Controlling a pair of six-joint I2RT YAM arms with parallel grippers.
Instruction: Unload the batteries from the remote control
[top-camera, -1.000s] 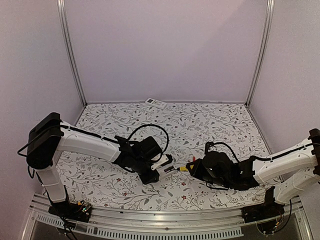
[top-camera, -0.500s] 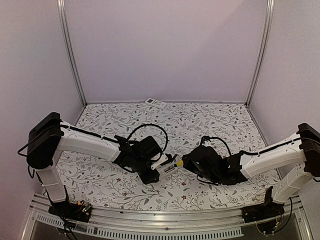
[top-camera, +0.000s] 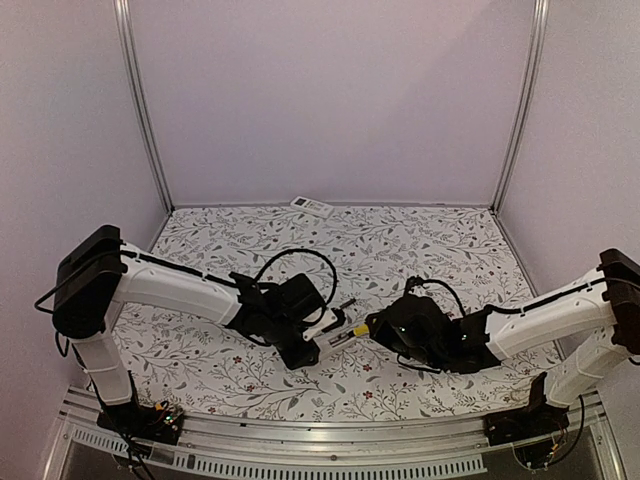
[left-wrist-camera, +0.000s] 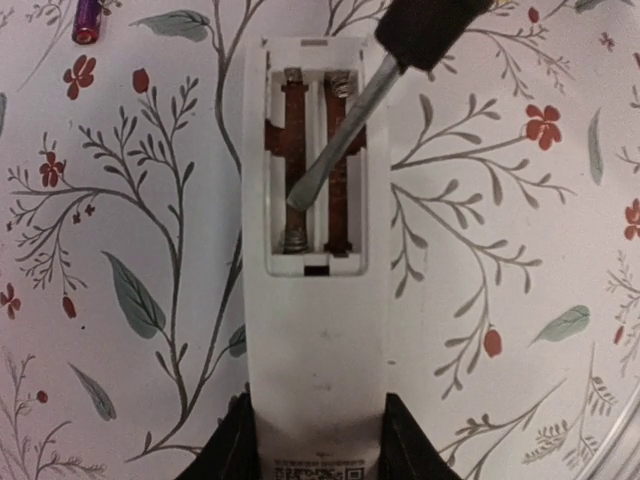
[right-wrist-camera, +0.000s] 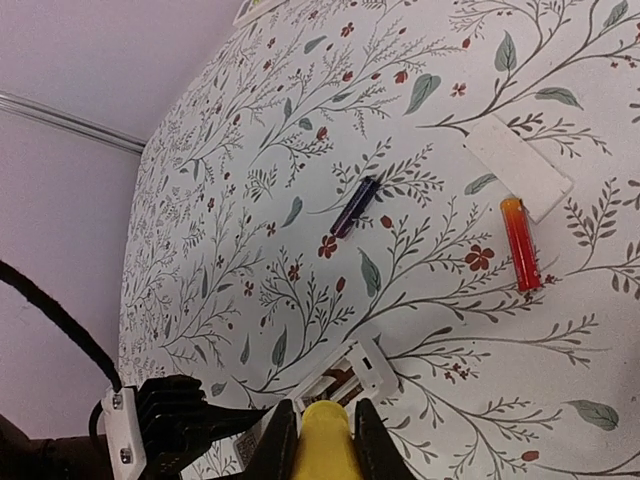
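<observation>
The remote control (left-wrist-camera: 315, 340) lies back-up on the worktop (top-camera: 420, 250), near the middle and toward the near edge. Its battery compartment (left-wrist-camera: 340, 210) is uncovered, and both bays show only bare springs and brown contact strips. The left end effector (left-wrist-camera: 320, 440) is closed on the remote's long sides at the end away from the compartment, one finger pressed to each edge.

The flat tip of the screwdriver (left-wrist-camera: 335, 140) sits inside one of the two bays; whether it touches the floor of the bay cannot be told. The right end effector (right-wrist-camera: 322, 440) is clamped on the screwdriver's yellow handle and reaches in from the right.

The dark battery (right-wrist-camera: 353, 207) lies loose on the worktop just beyond the remote's far end. The reddish battery (right-wrist-camera: 520, 243) lies apart from it, just beside a small white cover (right-wrist-camera: 518, 167). A broader remote (top-camera: 312, 206) rests at the far edge, well apart from the rest.
</observation>
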